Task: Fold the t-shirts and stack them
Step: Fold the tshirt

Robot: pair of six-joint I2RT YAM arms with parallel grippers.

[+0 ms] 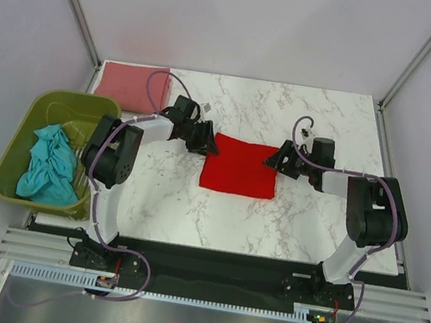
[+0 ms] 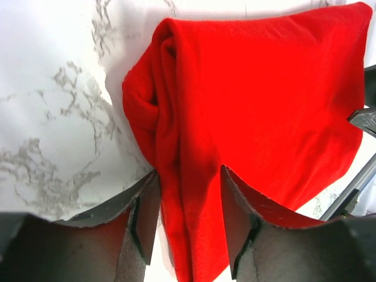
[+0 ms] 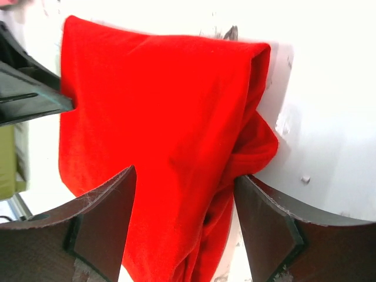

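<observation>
The bright red cloth t-shirt [image 1: 239, 165] lies folded into a square at the middle of the marble table [image 1: 305, 217]. The left hand [image 1: 203, 139] is closing and the right hand [image 1: 276, 159] is open, their fingers astride its far corners, so the fold looks finished. Next, I judge, both must clench on those edges and carry it to the folded dusty pink t-shirt [image 1: 131, 85] at the table's far left corner. That makes three shirts, counting the crumpled teal t-shirt [image 1: 47, 163] in the one olive-green plastic basket [image 1: 14, 148].
</observation>
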